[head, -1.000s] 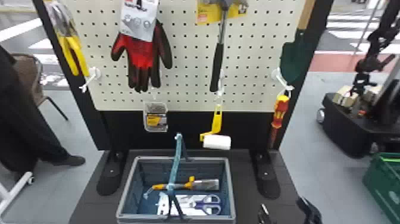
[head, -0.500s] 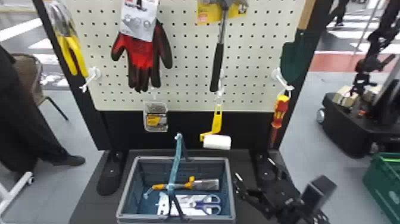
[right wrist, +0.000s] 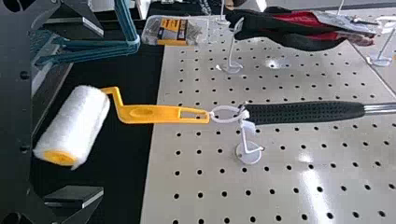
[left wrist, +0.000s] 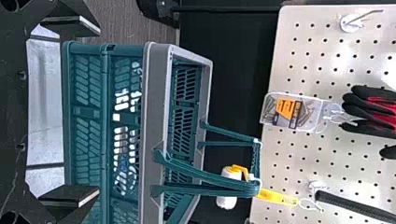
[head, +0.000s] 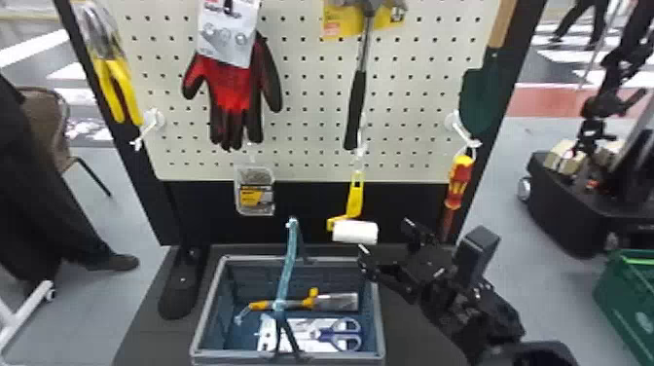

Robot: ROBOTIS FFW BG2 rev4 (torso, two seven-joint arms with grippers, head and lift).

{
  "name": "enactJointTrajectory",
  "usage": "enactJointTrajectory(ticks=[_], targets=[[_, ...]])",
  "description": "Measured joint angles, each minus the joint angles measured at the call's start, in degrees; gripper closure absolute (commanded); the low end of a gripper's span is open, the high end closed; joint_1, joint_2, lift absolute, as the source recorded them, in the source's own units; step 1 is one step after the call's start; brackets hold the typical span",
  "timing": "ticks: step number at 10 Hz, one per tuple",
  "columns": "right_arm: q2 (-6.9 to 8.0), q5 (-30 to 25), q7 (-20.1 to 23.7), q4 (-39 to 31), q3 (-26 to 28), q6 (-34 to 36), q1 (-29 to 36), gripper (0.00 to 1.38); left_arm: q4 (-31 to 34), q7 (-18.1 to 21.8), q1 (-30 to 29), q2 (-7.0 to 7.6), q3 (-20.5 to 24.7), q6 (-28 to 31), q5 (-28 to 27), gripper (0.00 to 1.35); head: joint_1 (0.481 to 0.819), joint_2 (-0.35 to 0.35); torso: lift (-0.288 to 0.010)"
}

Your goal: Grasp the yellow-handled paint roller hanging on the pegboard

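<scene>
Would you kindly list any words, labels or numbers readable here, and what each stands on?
Glove card: print too blurred to read.
Yellow tag above the hammer: too blurred to read.
Small packet, yellow label: too small to read.
Nothing can be quoted.

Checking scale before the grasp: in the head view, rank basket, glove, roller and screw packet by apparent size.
1. basket, though it is nearest the camera
2. glove
3. roller and screw packet: about alike, the roller longer and the packet wider
</scene>
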State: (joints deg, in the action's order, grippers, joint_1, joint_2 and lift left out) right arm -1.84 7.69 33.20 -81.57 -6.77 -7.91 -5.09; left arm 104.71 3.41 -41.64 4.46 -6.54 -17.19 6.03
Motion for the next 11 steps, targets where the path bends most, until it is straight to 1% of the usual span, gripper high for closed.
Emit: enactJointTrajectory(ticks=[3,4,6,8,9,10,11], targets=[[-2.08,3.86,0.26,6.04,-4.00,0.00,-7.11,0.11,-0.75,0.02,1.42,0.08,-0.46,0.38,0.11,0.12,0.549,0.000,-0.100],[-2.35,5.31,0.28,8.01,-5.30,0.00,-9.25,0.11,-1.08,0.07,2.15,0.46,-0.75,0.52,0.13,0.12,0.549,0.000,-0.100],[-1.41,6.63,0.28,10.99,-6.74,-0.08,-11.87,0.11,-2.01,0.05,3.51,1.09,-1.47,0.57,0.52,0.12,0.549,0.000,-0.100],[-1.01,7.59,0.32,13.53,-8.30,-0.45,-14.28,0.15,-2.67,0.08,4.61,1.21,-1.80,0.57,0.64,0.12,0.549,0.000,-0.100],[-0.98,7.98,0.44,14.34,-8.78,-0.58,-15.13,0.27,-2.87,0.10,5.08,1.30,-1.92,0.57,0.72,0.12,0.549,0.000,-0.100],[-0.98,8.16,0.65,14.75,-8.93,-0.61,-15.61,0.50,-3.10,0.08,5.47,1.34,-1.95,0.45,0.83,0.12,0.549,0.000,-0.100],[-0.97,8.37,0.73,14.97,-8.96,-0.62,-15.65,0.64,-3.22,0.04,5.58,1.44,-1.90,0.24,0.99,0.12,0.549,0.000,-0.100]])
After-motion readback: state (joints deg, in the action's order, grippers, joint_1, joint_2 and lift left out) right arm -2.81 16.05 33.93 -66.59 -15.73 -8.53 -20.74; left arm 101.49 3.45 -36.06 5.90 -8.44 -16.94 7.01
